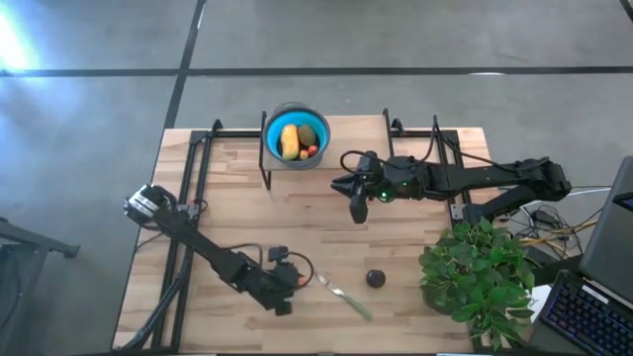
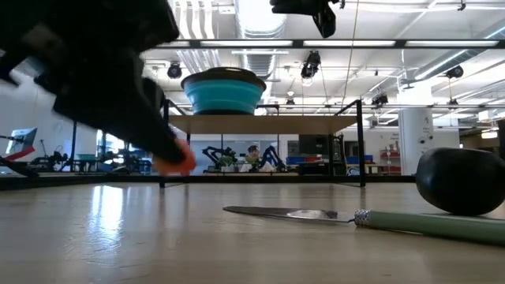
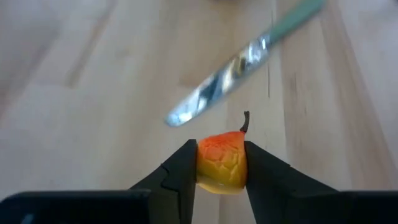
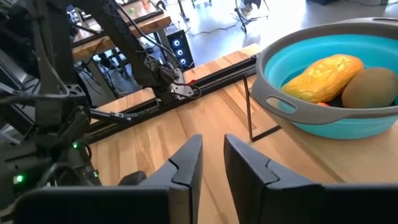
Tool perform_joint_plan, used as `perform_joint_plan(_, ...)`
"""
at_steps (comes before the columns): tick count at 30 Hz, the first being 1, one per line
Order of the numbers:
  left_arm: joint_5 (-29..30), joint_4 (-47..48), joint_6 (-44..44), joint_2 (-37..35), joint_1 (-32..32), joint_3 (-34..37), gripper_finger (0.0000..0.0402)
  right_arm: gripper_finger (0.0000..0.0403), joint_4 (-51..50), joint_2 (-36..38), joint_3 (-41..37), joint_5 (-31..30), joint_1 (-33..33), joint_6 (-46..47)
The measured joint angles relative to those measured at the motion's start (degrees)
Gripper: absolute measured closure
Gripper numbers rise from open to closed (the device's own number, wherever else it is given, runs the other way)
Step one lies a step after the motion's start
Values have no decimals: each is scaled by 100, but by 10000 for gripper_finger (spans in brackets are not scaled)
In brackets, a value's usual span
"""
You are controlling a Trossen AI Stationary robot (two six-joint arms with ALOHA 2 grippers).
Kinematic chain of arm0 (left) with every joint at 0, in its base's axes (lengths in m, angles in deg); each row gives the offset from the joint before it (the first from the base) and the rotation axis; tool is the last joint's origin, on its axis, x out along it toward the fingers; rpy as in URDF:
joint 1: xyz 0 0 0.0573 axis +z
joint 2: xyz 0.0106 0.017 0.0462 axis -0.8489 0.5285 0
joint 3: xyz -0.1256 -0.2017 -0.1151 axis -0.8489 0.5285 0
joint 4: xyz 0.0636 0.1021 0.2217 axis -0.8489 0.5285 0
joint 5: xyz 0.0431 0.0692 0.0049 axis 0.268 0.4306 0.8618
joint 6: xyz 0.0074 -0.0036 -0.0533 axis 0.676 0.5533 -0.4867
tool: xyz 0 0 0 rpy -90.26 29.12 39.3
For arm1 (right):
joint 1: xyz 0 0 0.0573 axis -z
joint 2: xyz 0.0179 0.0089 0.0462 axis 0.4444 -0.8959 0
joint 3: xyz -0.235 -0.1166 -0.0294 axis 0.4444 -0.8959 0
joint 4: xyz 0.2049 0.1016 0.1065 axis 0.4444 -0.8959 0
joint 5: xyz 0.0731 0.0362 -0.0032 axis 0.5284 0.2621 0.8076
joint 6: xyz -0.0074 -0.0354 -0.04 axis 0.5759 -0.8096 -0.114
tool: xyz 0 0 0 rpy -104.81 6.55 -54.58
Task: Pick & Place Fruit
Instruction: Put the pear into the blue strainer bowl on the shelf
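Observation:
A small red-orange fruit (image 3: 222, 163) with a dark stem sits between the fingers of my left gripper (image 1: 289, 281), near the table's near edge; the low view shows it (image 2: 175, 162) above the tabletop. The dark round fruit (image 1: 375, 278) rests on the table to its right, large in the low view (image 2: 460, 181). The orange-yellow piece (image 1: 288, 140), the olive-green oval (image 1: 308, 134) and a tiny red one (image 1: 312, 150) lie in the blue bowl (image 1: 271, 138). My right gripper (image 1: 356, 210) hovers over mid-table, open by a narrow gap (image 4: 213, 163). My left gripper pinches the small red-orange fruit by its two sides (image 3: 202, 165) between the two fingers. The fruit's stem end (image 3: 245, 119) points away from the wrist. In the low view the fruit hangs clear of the tabletop.
A green-handled knife (image 1: 346, 296) lies on the table between the held fruit and the dark round fruit, blade toward my left gripper (image 3: 217, 84). The blue bowl stands on a raised black-framed shelf (image 1: 232, 133) at the far edge. A potted plant (image 1: 480, 277) fills the near right corner.

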Motion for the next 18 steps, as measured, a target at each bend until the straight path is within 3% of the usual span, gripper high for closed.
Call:
perform_joint_plan(12, 461, 92, 672, -1107, 462, 3, 286, 374, -260, 286, 0, 16, 0, -33)
perform_joint_plan(18, 505, 89, 1254, -1792, 911, 5, 286, 370, -626, 375, -2, 29, 0, -55)
